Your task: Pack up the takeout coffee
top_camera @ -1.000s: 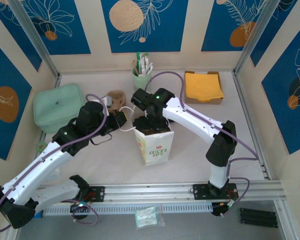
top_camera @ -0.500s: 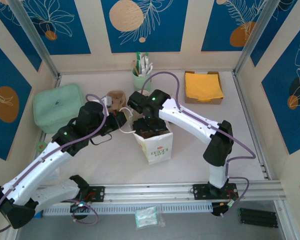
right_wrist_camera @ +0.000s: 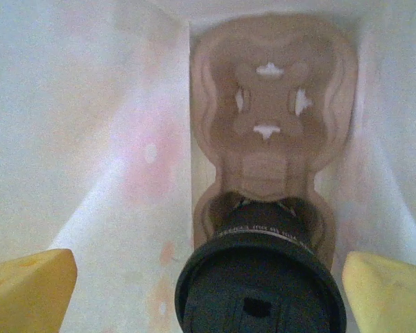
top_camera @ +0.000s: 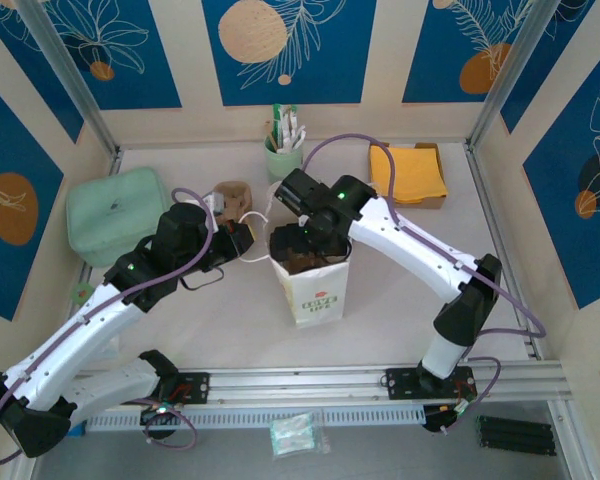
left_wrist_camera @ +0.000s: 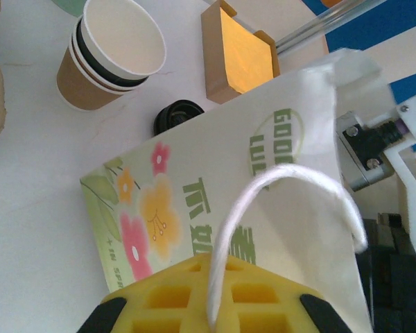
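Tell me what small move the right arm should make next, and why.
Probably lift the right gripper straight up out of the paper bag: its jaws are open, and the takeout coffee sits in the cup carrier, while the left gripper holds the handle.

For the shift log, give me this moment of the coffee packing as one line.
left gripper: shut on bag handle | right gripper: open above takeout coffee | takeout coffee: in carrier, inside bag
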